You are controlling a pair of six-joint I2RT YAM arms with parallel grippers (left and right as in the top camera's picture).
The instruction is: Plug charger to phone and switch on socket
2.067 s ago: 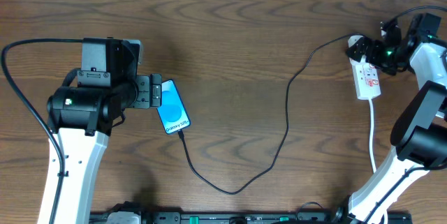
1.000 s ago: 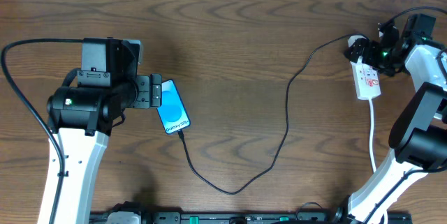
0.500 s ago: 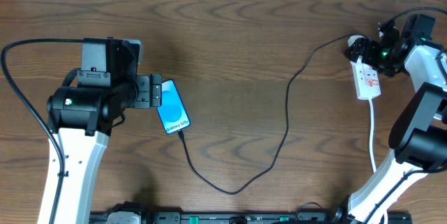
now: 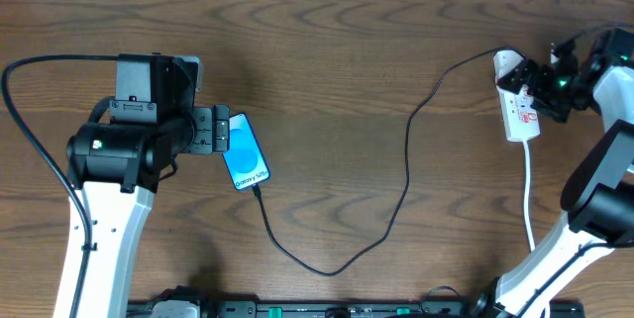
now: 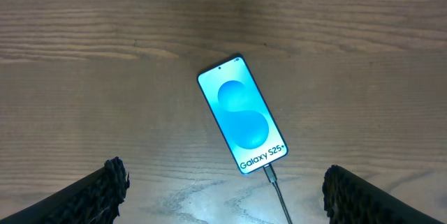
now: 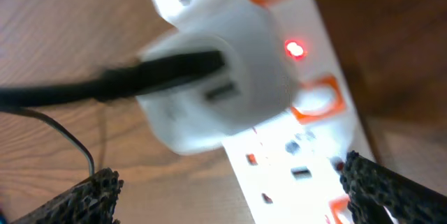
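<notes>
The phone [image 4: 245,151] lies face up on the wooden table with its blue screen lit, also in the left wrist view [image 5: 242,114]. The charger [image 4: 407,150], a thin black cable, has its tip in the phone's lower end [image 5: 270,174] and loops across to a white adapter [image 6: 216,91] plugged into the socket [image 4: 521,116]. A small red light [image 6: 296,48] glows on the socket [image 6: 307,161]. My left gripper [image 4: 220,130] hovers open at the phone's left edge, holding nothing [image 5: 225,176]. My right gripper [image 4: 537,88] stands open over the socket, partly over the adapter, gripping nothing [image 6: 230,185].
A thick white cord [image 4: 528,194] runs from the socket toward the front edge beside the right arm's base. A thick black robot cable [image 4: 30,130] arcs at the far left. The charger's loop [image 4: 332,269] lies near the front middle.
My right gripper has moved only slightly and is still over the adapter end of the socket, partly covering the white adapter. The left arm, phone and cable have not moved.
</notes>
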